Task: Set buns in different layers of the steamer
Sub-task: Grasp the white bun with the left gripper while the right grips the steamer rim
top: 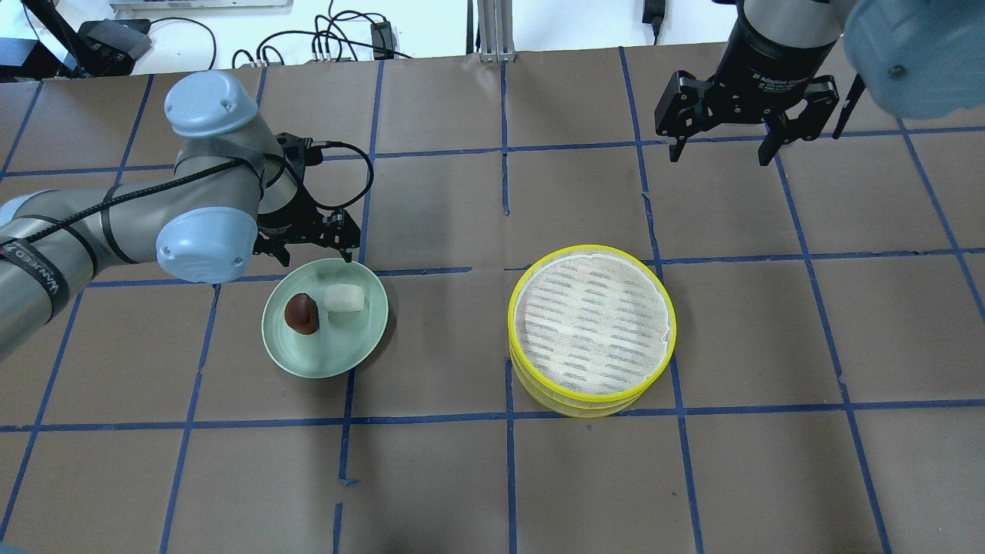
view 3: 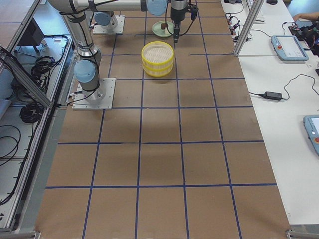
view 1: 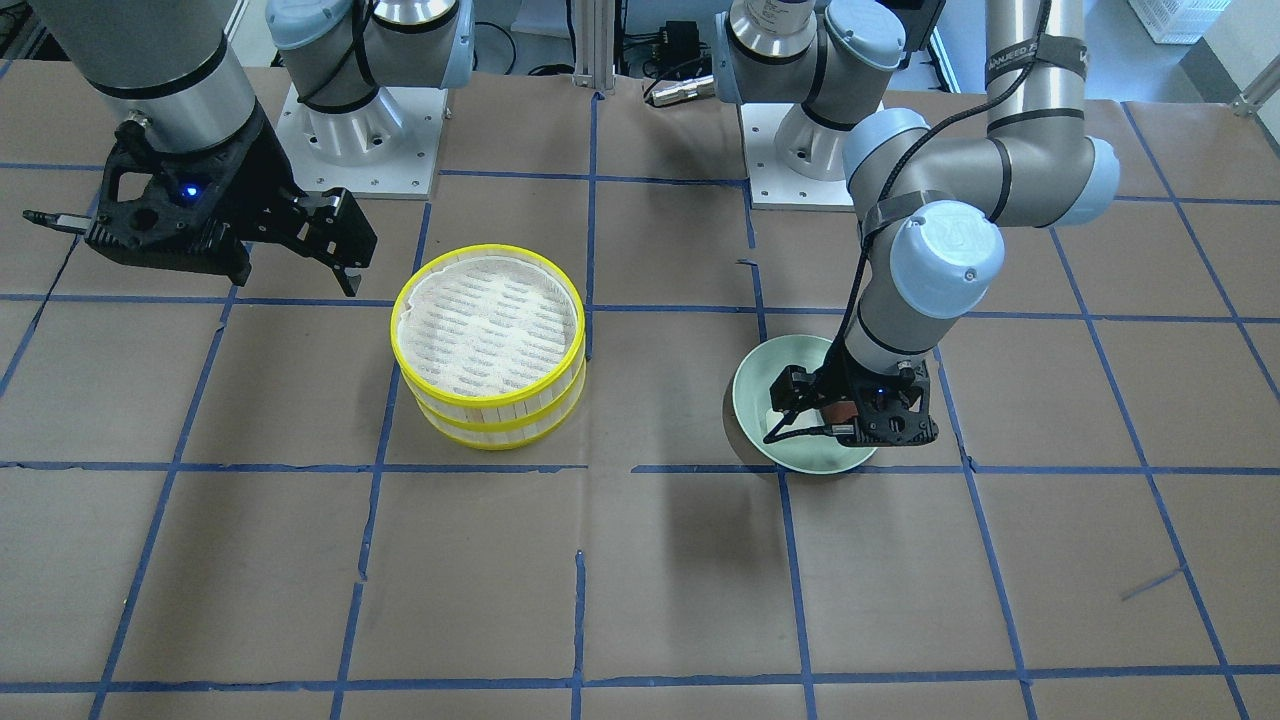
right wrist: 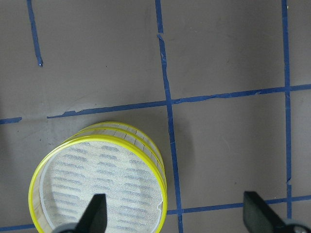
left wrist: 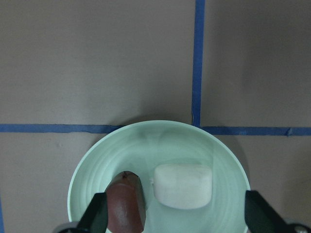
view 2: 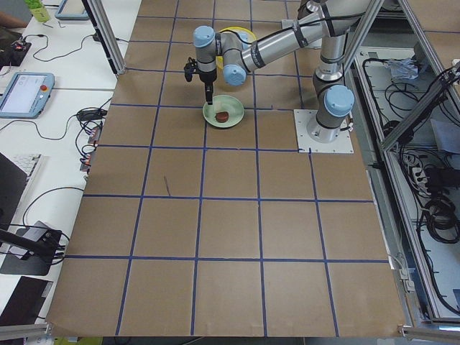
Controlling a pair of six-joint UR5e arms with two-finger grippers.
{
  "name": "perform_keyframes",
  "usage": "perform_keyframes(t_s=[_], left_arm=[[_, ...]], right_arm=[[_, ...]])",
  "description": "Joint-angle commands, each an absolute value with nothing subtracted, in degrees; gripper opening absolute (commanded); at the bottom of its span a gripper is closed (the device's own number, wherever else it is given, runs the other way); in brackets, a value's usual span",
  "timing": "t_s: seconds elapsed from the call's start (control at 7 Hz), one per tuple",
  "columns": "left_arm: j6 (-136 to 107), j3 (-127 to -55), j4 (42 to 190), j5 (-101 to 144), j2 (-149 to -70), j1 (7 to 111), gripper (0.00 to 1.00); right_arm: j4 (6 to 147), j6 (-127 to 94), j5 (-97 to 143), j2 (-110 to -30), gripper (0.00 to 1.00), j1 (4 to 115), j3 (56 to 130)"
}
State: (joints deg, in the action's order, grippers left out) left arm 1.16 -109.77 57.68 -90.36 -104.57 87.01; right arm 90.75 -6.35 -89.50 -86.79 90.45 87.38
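The steamer (top: 591, 327) stands as two stacked yellow-rimmed layers right of centre, and its top liner is bare. It also shows in the front view (view 1: 488, 345) and the right wrist view (right wrist: 97, 184). The white bun (top: 343, 298) and the dark brown bun (top: 302, 313) lie side by side on a pale green plate (top: 323, 369). My left gripper (top: 304, 258) is open just above the plate's far edge. In its wrist view both buns, white (left wrist: 183, 186) and brown (left wrist: 125, 204), lie between the fingers. My right gripper (top: 720, 154) is open and empty, high beyond the steamer.
The table is covered in brown paper with a blue tape grid. The arm bases (view 1: 350, 140) stand on the robot's side of the table. Cables and devices (top: 338, 38) lie past the far edge.
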Motion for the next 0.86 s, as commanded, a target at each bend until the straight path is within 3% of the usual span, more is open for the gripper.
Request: perform_keyframes(t_s=[0.0,0.14,0.43,0.71], left_arm=[[0.10,-111.88,54.67,-90.09,-106.43,87.10,0.98],[-2.70,-111.88,54.58,-89.65,-106.52,87.19,0.98],[-3.69,-111.97,54.67,-89.65,-106.70,87.97,0.98],[-3.60,-111.97,54.58,-89.65,-107.49,88.07,0.93]], right_arm=[[90.18,-6.24,-89.65,-86.66,1.00,90.26,88.50],[89.83,-4.94,-89.74,-86.66,0.99,90.26,93.12],[104.95,-5.62,-88.95,-87.10,0.98,90.70,106.73],[114.05,-5.63,-89.73,-87.45,0.97,90.88,114.06]])
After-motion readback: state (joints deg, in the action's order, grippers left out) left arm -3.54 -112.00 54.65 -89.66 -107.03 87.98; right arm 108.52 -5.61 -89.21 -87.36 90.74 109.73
